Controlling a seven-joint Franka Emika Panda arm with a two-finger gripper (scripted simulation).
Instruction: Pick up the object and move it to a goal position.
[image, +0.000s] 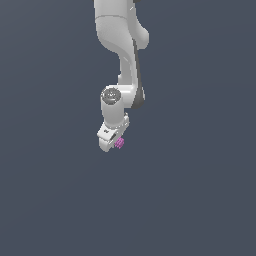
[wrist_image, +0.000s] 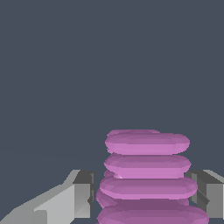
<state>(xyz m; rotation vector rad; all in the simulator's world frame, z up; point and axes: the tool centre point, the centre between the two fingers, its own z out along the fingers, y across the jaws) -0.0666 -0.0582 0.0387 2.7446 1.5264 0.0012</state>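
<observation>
While the gripper (image: 116, 143) is clenched on the object (image: 119, 143), that tiny pink ribbed piece sits between the fingers (wrist_image: 82, 197) at the arm's tip; I'd say carry it smoothly, keeping the squeeze steady, since no goal marker shows.

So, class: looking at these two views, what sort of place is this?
Probably a bare simulated test scene, not a real room: a flat, featureless grey backdrop, a smooth white robot arm, and a small pink ribbed piece between its jaws.
</observation>
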